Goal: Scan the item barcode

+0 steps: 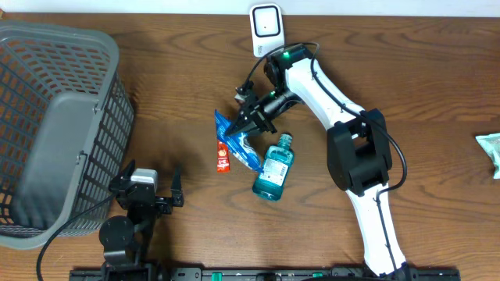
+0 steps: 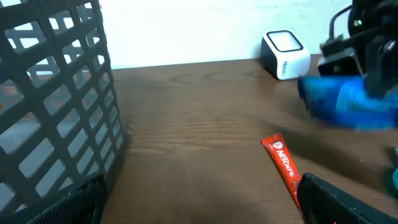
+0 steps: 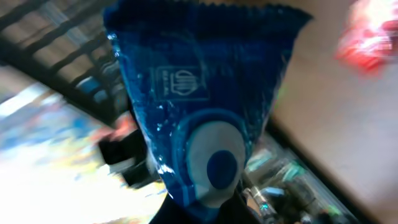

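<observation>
My right gripper (image 1: 250, 117) is shut on a blue packet (image 1: 237, 139), holding it above the table below the white scanner (image 1: 266, 27). In the right wrist view the blue packet (image 3: 205, 106) fills the frame, pinched at its lower end by the gripper (image 3: 217, 211); the picture is blurred and I make out no barcode. The left wrist view shows the packet (image 2: 351, 102) hanging at the right, near the scanner (image 2: 285, 54). My left gripper (image 1: 147, 176) is held well above the table at the front left, open and holding nothing (image 2: 199, 205).
A red sachet (image 1: 223, 156) and a blue mouthwash bottle (image 1: 273, 168) lie beside the packet. A grey basket (image 1: 55, 125) stands at the left, close to the left gripper. A pale green packet (image 1: 491, 152) lies at the right edge.
</observation>
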Motion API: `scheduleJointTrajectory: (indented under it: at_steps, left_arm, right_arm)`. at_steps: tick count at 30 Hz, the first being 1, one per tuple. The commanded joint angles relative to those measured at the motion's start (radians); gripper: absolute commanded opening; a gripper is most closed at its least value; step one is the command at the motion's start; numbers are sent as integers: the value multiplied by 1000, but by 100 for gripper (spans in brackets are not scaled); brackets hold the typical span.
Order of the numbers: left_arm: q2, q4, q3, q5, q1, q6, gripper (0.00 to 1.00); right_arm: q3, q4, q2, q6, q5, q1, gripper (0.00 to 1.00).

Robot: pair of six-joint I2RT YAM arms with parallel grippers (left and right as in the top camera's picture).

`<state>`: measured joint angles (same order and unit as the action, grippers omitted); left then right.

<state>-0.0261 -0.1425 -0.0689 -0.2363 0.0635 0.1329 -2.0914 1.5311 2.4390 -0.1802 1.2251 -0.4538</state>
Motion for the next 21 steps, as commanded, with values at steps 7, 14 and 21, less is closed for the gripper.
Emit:
scheduleJointTrajectory:
  at_steps: [7,14,21]
  left_arm:
    - [2,-29,14,-2,-4,12,98]
    - [2,-29,14,-2,-4,12,98]
    - [2,-29,14,-2,-4,12,98]
  right_arm:
    - [0,-203,-43,-628,-460,2,2]
    - [-3,-451,-44,-883,-545,2,1]
    - [-7,-654,-49,-1148,-693,8,1]
